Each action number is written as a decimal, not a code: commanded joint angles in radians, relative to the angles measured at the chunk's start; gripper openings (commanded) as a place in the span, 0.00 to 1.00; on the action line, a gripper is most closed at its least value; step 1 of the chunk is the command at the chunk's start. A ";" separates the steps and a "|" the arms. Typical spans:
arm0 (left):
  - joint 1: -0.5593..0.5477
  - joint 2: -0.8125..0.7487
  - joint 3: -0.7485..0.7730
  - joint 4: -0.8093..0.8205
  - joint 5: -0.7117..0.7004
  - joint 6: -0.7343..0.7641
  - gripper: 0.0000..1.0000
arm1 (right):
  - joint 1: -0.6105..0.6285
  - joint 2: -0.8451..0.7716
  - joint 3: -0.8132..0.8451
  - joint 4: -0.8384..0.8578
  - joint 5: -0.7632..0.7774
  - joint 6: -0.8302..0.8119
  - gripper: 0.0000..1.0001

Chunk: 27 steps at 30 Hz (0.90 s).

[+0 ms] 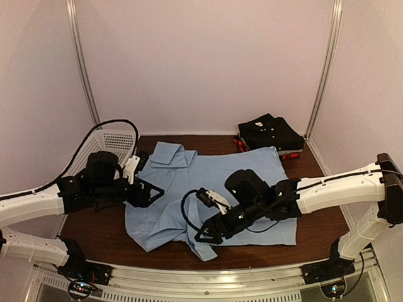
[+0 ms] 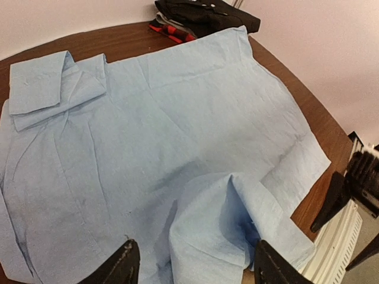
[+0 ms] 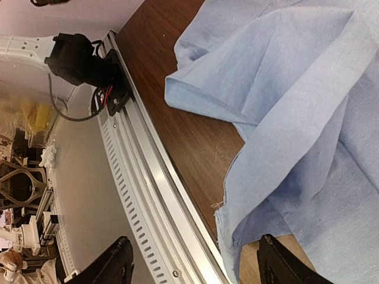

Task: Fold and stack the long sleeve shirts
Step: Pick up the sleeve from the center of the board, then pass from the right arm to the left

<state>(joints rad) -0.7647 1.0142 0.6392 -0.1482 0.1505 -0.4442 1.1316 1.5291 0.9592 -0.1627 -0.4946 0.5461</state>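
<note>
Your light blue shirt [image 1: 239, 182] lies spread out flat over the middle of the desk [image 1: 94, 220], covering most of its dark wood. It is a thin, plain woven cloth, mostly smooth with soft creases. At the shirt's far left corner a piece is folded back on itself into a neat flap [image 2: 41, 83]; whether that is the collar or a cuff you cannot tell from these views. On the near side the cloth bunches up into a raised ridge [image 2: 237, 213], and a sleeve end [image 3: 234, 236] with a slightly frayed hem reaches the desk's near edge beside the metal rail [image 3: 154, 189]. The folded shirts [image 1: 271, 133] sit stacked at the desk's far right corner, black on top with red plaid [image 2: 172, 29] showing underneath, and the blue shirt's far right corner touches the pile. The white mesh basket [image 1: 116, 141] stands at the desk's far left corner. Your left claw [image 2: 192, 266] hovers over the shirt's left side, fingers spread wide and pinching nothing. Your right claw [image 3: 198, 263] moves well above the near sleeve, fingers likewise spread, with the hem lying loose below them rather than clamped.
</note>
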 commanded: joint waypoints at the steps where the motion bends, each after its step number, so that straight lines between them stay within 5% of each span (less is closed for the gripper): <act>1: 0.006 0.016 0.060 0.021 -0.069 -0.016 0.69 | 0.055 0.058 -0.028 -0.008 0.139 -0.003 0.73; 4: 0.007 0.015 0.076 0.029 -0.080 -0.021 0.76 | 0.086 0.117 -0.006 -0.027 0.160 -0.028 0.67; 10: 0.007 0.007 0.080 0.035 -0.115 -0.038 0.91 | 0.099 0.142 0.117 -0.111 0.121 -0.110 0.03; 11: 0.007 0.000 0.076 0.037 -0.120 -0.041 0.93 | 0.097 0.121 0.139 -0.135 0.123 -0.124 0.00; 15: 0.008 -0.026 0.056 0.047 -0.125 -0.038 0.98 | 0.041 0.012 0.210 -0.128 0.039 -0.123 0.00; 23: 0.007 -0.120 -0.029 0.109 -0.044 -0.007 0.98 | -0.156 -0.061 0.271 0.155 -0.168 0.109 0.00; 27: 0.007 -0.186 -0.126 0.226 0.035 -0.010 0.98 | -0.181 0.019 0.415 0.017 -0.130 0.020 0.00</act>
<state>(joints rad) -0.7647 0.8818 0.5888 -0.0753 0.0971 -0.4660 0.9569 1.4712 1.2587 -0.0795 -0.6067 0.5900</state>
